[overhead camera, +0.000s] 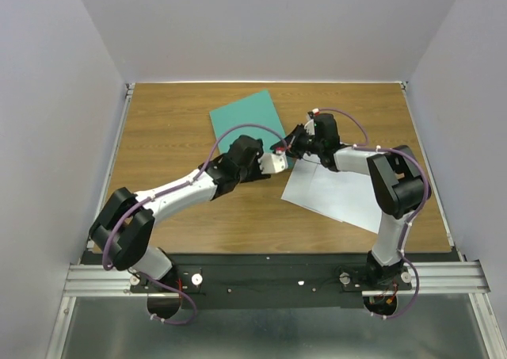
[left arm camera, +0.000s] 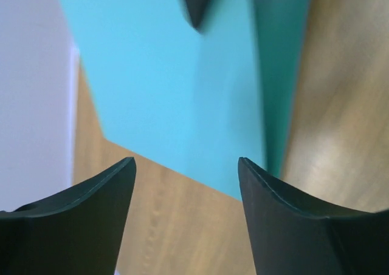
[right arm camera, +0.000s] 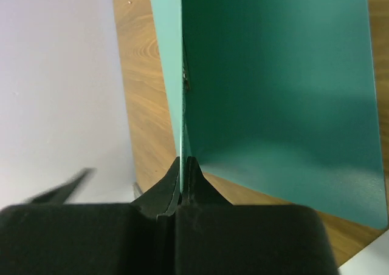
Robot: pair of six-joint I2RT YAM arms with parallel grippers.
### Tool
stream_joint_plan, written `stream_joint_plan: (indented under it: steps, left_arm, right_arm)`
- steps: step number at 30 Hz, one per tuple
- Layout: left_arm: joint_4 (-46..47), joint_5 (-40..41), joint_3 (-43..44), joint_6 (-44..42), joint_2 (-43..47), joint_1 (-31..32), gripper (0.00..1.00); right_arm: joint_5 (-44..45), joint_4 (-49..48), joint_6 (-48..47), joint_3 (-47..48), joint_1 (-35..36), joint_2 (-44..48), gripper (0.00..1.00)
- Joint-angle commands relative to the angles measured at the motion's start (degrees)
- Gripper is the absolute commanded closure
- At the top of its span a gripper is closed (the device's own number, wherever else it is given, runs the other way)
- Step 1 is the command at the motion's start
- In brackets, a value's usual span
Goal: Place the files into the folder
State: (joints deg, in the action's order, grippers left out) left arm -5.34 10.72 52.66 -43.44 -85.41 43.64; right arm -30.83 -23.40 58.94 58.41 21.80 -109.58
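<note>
Pose, left: the left arm (overhead camera: 170, 196) stretches from the near-left corner to the middle of the table (overhead camera: 158, 137). The left gripper (left arm camera: 185, 162) hangs over the folder's near edge, its 2 fingers spread wide with nothing between them.
Pose, right: the right arm (overhead camera: 396, 181) has its elbow raised by the right edge and its forearm folded back toward the centre. The right gripper (right arm camera: 182, 164) is pinched tight on a thin edge of the folder.
Folder place: the folder (overhead camera: 247, 121) lies askew near the middle of the far edge.
Papers place: the papers (overhead camera: 333, 192) lie flat right of centre, outside the folder and partly under the right arm.
Top view only: both arms whole.
Right wrist only: the pinched teal edge runs edge-on out from the fingertips.
Left wrist only: the open gap between the fingers, and a darker band down the folder.
</note>
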Motion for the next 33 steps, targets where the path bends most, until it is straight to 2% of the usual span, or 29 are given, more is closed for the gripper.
stream_joint_plan:
  steps: [1,4,5,7,8,10,11,13,15,16,17,19,20,22,23,26,27,29,33]
  left_arm:
    - [-5.1,-0.1,13.5,0.0,0.5,-0.7,0.13]
    - [-7.3,3.6,26.9,3.9,-4.0,-0.8,0.11]
    - [-9.7,4.4,36.2,6.0,-5.9,-1.0,0.11]
    - [-13.3,6.5,46.5,11.6,-11.5,-1.1,0.11]
    - [-14.6,7.4,56.5,14.0,-13.2,-1.1,0.11]
    - [-16.4,10.7,66.4,22.3,-17.9,-1.3,0.08]
    - [-20.2,11.6,76.3,25.9,-19.4,-1.7,0.08]
    - [-22.1,14.1,81.2,39.1,-20.3,-2.7,0.08]
    - [-18.9,17.9,75.3,47.1,-17.3,-3.5,0.08]
    - [-17.7,19.0,71.8,54.6,-13.2,-3.7,0.07]
    - [-17.4,18.9,65.7,57.6,-10.9,-4.1,0.08]
    - [-18.5,19.9,59.3,64.3,-3.9,-5.2,0.08]
    - [-18.1,21.7,50.8,69.0,-1.1,-5.4,0.08]
    - [-16.8,25.9,41.4,72.9,7.8,-6.7,0.06]
    - [-17.8,26.0,34.2,77.7,10.6,-8.0,0.06]
    - [-23.8,25.4,23.0,84.5,20.5,-13.4,0.06]
    - [-25.8,26.4,20.5,88.9,22.6,-14.4,0.06]
    - [-30.7,27.9,14.4,91.4,28.7,-15.9,0.06]
    - [-39.8,30.8,11.5,96.8,36.8,-17.6,0.06]
  right_arm:
    - [1.8,7.8,-8.1,7.8,0.7,0.4,0.99]
    - [1.9,12.6,-13.0,12.3,0.7,0.0,0.99]
    - [1.2,14.4,-15.3,14.0,0.6,-0.3,0.99]
    - [-1.2,19.8,-18.9,18.6,0.7,-0.7,0.99]
    - [-1.0,21.0,-21.8,19.7,0.8,-0.7,0.99]
    - [1.1,26.4,-26.6,24.1,1.3,-0.6,0.99]
    - [2.0,28.8,-31.3,25.6,1.7,-0.8,0.99]
    - [4.4,33.6,-35.3,28.2,2.5,-1.3,0.99]
    - [6.5,37.6,-40.7,31.7,3.2,-1.9,0.99]
    - [7.4,38.8,-41.6,32.5,4.0,-2.0,0.99]
    - [8.1,40.1,-44.9,34.3,4.6,-2.0,0.99]
    - [11.0,41.6,-47.8,34.8,6.8,-1.7,0.99]
    - [13.6,42.3,-49.9,35.0,7.8,-1.7,0.99]
    - [18.3,44.7,-52.9,36.7,10.7,-2.0,0.99]
    - [18.9,45.3,-55.7,37.4,11.6,-2.3,0.99]
    - [22.8,46.9,-58.5,39.7,16.3,-3.4,0.99]
    - [27.4,48.1,-60.3,40.5,17.9,-4.0,0.98]
    - [32.7,49.3,-61.2,43.3,22.6,-6.1,0.97]
    - [42.1,50.7,-60.4,44.5,28.4,-7.8,0.92]
